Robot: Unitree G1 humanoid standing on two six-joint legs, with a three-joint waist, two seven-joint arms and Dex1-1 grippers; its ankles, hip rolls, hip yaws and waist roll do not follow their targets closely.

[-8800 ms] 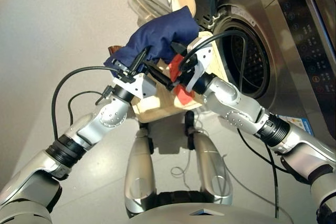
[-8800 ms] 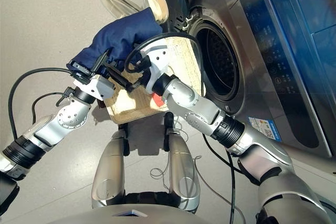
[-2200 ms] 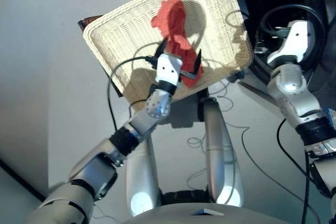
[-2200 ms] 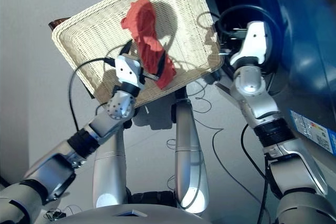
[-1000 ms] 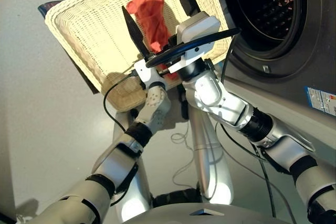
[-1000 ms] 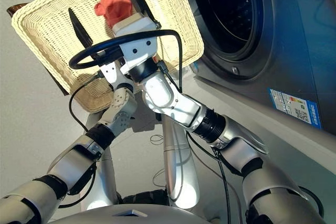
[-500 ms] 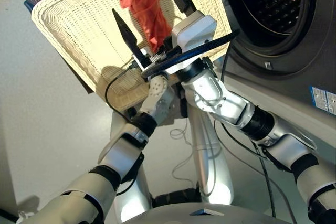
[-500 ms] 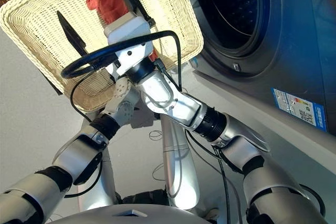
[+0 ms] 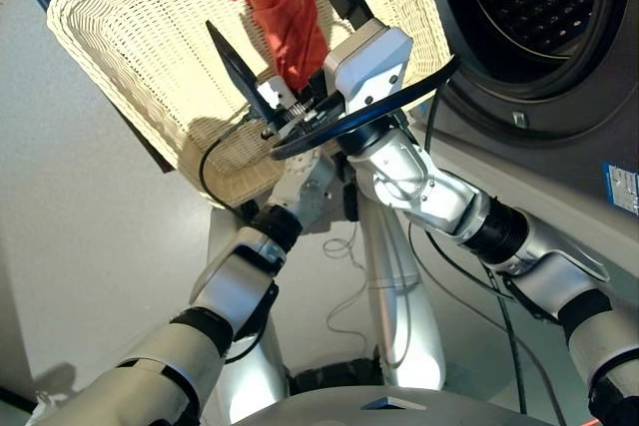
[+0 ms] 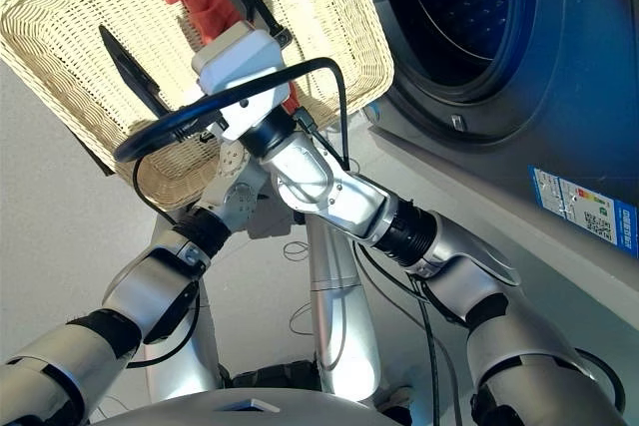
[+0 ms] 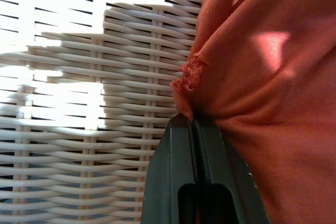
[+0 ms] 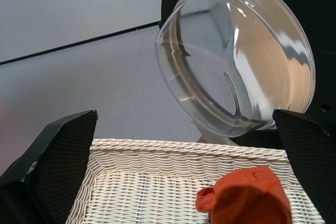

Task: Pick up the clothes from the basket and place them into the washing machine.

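You see the left gripper (image 11: 194, 129) pinched on the edge of the red garment (image 9: 282, 9), which lies in the basket (image 9: 120, 57). Your right gripper (image 10: 170, 32) hangs above the basket with its fingers wide apart, empty, beside the washer (image 9: 539, 37), whose door (image 12: 236, 61) stands open.
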